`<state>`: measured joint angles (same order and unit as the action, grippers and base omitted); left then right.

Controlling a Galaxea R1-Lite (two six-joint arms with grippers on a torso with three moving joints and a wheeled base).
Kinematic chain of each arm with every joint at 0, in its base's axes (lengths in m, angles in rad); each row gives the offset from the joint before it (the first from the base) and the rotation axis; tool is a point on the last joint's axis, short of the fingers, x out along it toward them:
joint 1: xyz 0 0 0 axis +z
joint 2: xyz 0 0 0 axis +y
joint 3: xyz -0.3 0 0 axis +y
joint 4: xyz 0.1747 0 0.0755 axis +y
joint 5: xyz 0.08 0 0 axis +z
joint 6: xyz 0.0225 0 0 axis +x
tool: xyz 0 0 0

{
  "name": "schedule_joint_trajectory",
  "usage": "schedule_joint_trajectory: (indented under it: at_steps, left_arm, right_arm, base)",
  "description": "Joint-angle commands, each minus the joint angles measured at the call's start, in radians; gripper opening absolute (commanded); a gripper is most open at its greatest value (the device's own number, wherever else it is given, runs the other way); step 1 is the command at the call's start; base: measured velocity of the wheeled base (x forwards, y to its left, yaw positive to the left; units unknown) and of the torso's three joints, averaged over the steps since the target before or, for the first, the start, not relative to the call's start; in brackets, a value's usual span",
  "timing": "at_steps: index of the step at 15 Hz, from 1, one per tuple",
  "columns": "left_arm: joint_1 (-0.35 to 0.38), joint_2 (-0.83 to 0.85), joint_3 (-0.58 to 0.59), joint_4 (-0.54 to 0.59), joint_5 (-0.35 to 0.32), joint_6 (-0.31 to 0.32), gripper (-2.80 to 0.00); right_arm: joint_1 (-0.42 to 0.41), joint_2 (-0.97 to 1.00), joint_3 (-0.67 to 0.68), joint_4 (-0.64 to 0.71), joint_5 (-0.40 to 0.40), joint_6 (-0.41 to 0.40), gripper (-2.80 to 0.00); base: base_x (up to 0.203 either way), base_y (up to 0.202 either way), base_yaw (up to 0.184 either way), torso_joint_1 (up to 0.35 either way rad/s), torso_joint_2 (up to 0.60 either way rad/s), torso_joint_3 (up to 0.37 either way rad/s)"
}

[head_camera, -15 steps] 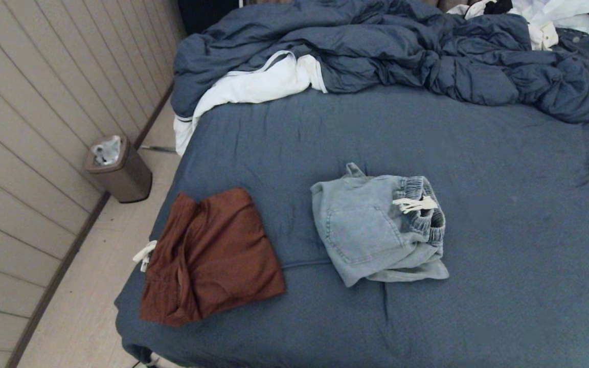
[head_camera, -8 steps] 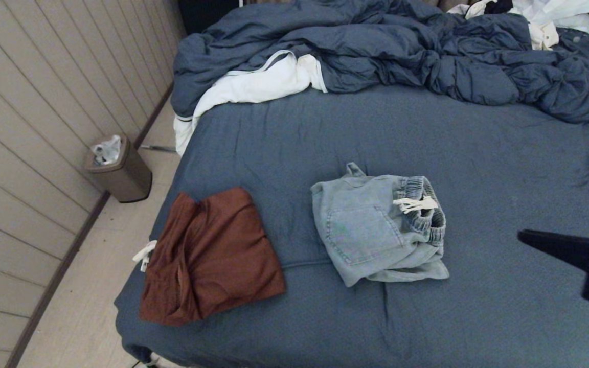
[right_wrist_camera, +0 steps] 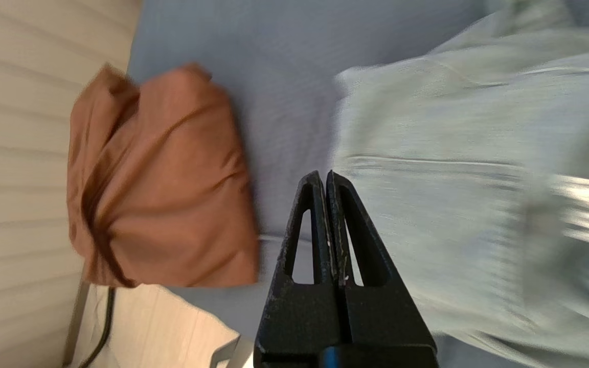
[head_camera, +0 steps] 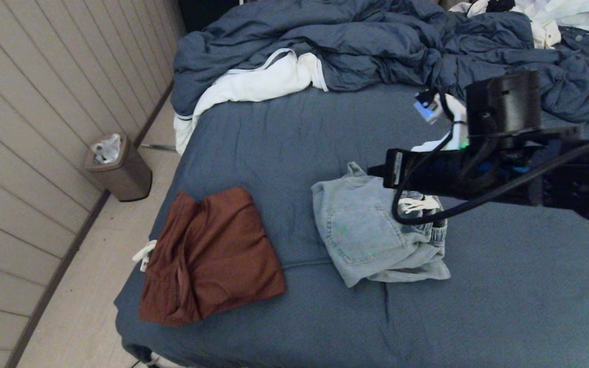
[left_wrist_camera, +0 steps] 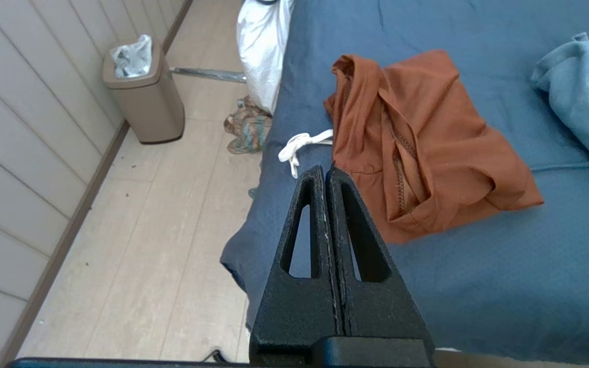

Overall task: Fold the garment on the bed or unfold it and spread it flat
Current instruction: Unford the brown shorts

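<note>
1. the bed (head_camera: 504,306) fills most of the head view; its slate-blue sheet is bare in front, and the rumpled dark duvet (head_camera: 376,46) with white lining is bunched at the far end.
2. two garments lie folded on the sheet: light denim shorts (head_camera: 371,230) near the middle and a rust-brown garment (head_camera: 212,255) near the bed's left edge, well apart from each other.
3. task status, as a judgement: both garments already lie folded, so the likely remaining work is to unfold one and spread it flat. no grasp has been made.
4. the right gripper (right_wrist_camera: 329,179) hangs above the denim shorts with jaws pressed together, holding nothing.
5. the left gripper (left_wrist_camera: 325,171) is parked over the bed's front left corner, jaws together and empty.
6. change from the earlier frames: the right arm (head_camera: 478,163), absent a second ago, now reaches across from the right above the shorts. the garments have not moved.
</note>
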<state>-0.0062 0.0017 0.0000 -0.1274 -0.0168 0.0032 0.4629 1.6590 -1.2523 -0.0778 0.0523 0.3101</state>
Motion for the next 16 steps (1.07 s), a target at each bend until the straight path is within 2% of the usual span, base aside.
schedule_joint_trajectory:
  at_steps: [1,5,11,12,14,15,16]
  left_arm:
    - [0.000,0.001,0.000,-0.001,0.000,0.000,-2.80]
    - [0.000,0.001,0.000,-0.001,0.000,0.000,-2.80]
    - [0.000,0.001,0.000,-0.001,0.000,0.000,-2.80]
    - [0.000,0.001,0.000,-0.001,0.000,0.000,-2.80]
    - [0.000,0.001,0.000,-0.001,0.000,0.000,-2.80]
    - [0.000,0.001,0.000,-0.001,0.000,0.000,-2.80]
    - [0.000,0.001,0.000,-0.001,0.000,0.000,-2.80]
  right_arm:
    - [0.024,0.113,-0.049,0.000,0.001,0.005,-2.80]
    - [0.049,0.204,-0.092,-0.003,0.006,0.004,-2.80]
    - [0.065,0.268,-0.128,-0.004,0.069,0.010,-2.80]
    - [0.065,0.266,-0.129,-0.004,0.091,0.011,-2.80]
    - [0.053,0.261,-0.132,-0.003,0.226,0.031,-2.80]
    - [0.048,0.269,-0.148,-0.001,0.269,0.047,-2.80]
    - [0.048,0.270,-0.149,-0.001,0.270,0.047,-2.80]
  base:
    - [0.000,0.000,0.000,0.000,0.00,0.000]
    - [0.000,0.000,0.000,0.000,0.00,0.000]
    - [0.000,0.000,0.000,0.000,0.00,0.000]
    - [0.000,0.000,0.000,0.000,0.00,0.000]
    - [0.000,0.000,0.000,0.000,0.00,0.000]
    - [0.000,0.000,0.000,0.000,0.00,0.000]
    - [0.000,0.000,0.000,0.000,0.00,0.000]
